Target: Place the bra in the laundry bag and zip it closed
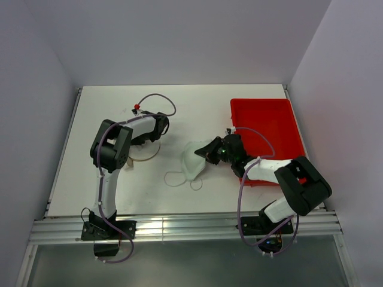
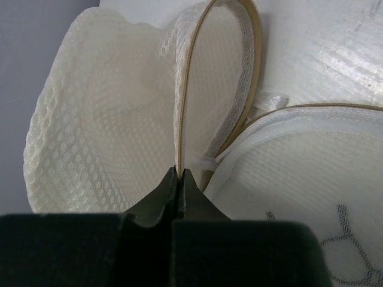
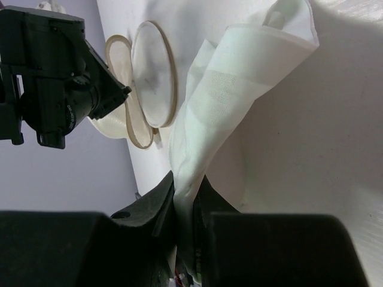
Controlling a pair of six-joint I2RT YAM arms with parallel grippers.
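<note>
The white bra [image 1: 193, 164] lies in the middle of the table, one end lifted, thin straps looped toward the near edge. My right gripper [image 1: 207, 149] is shut on its fabric; the right wrist view shows the bra [image 3: 239, 78] hanging from the closed gripper [image 3: 187, 179]. The cream mesh laundry bag [image 1: 145, 155] lies mostly hidden under my left gripper [image 1: 160, 127]. In the left wrist view that gripper [image 2: 180, 172] is shut on the bag's tan rim [image 2: 185, 89], holding the mesh [image 2: 90, 119] open. The disc face with the dark bra outline [image 2: 311, 179] is to the right.
A red plastic tray [image 1: 281, 119] stands at the right, behind my right arm. The bag's round discs [image 3: 152, 72] and my left gripper [image 3: 72, 89] show to the left in the right wrist view. White walls enclose the table on three sides.
</note>
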